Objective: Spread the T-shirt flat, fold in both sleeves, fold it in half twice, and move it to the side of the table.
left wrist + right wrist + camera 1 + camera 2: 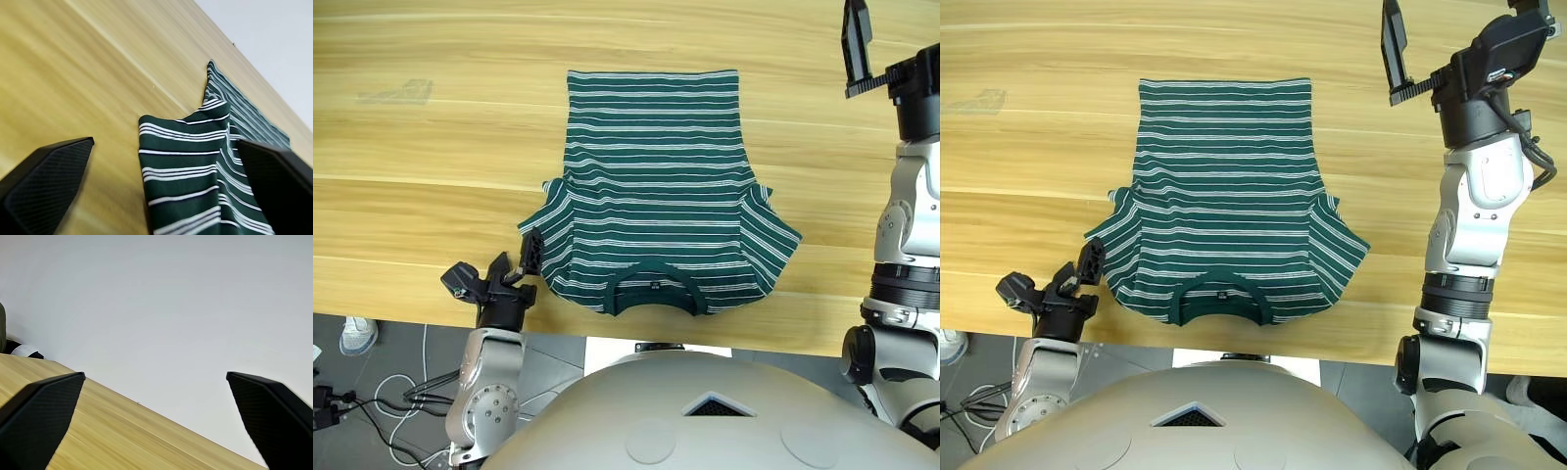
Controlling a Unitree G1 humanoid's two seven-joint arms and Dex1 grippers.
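Note:
A dark green T-shirt (pixel 653 186) with white stripes lies flat on the wooden table (pixel 431 176), collar toward me and hem at the far side. Its left sleeve (pixel 543 211) and right sleeve (pixel 771 230) stick out short and slightly rumpled at the sides. My left gripper (pixel 499 266) is open at the table's near edge, just left of the left sleeve (pixel 186 161), with one finger close to the cloth. My right gripper (pixel 1459 24) is open and raised high over the table's right part, well clear of the shirt, with nothing between its fingers (pixel 39 411).
Bare wood stretches left, right and beyond the shirt. A faint grey mark (pixel 396 93) shows on the far left of the tabletop. Below the near edge on the left are floor cables (pixel 382 401) and a shoe (pixel 357 335).

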